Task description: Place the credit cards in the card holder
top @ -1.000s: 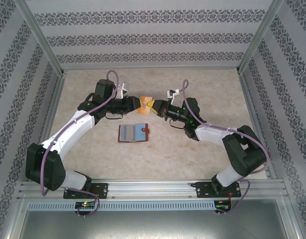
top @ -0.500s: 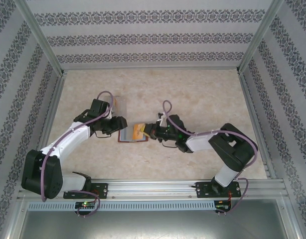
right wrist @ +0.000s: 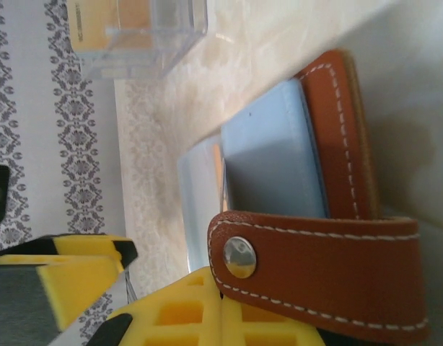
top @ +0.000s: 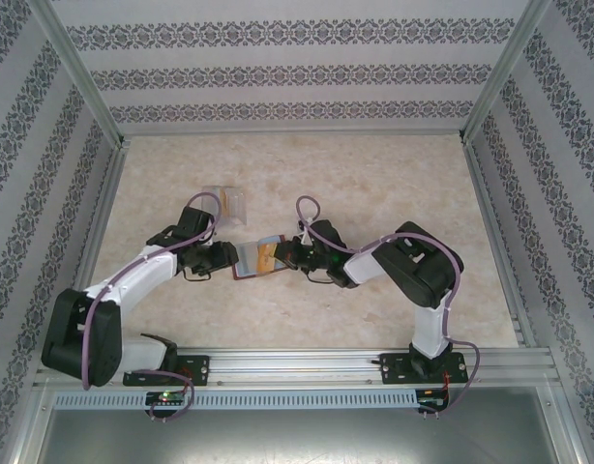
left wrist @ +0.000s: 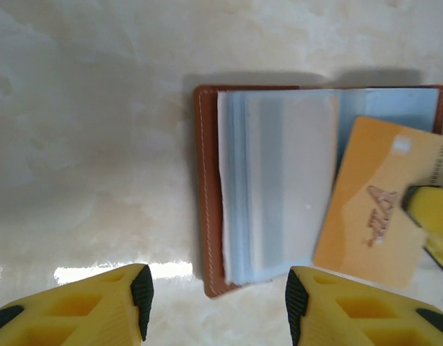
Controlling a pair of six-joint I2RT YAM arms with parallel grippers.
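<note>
The left arm and right arm are showing white shells over black joints; purple cables are looping along them; yellow grid-moulded fingers are carrying black pads.

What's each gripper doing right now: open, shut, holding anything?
Left gripper: jaws open, nothing between them.
Right gripper: jaws shut on the orange card.
</note>
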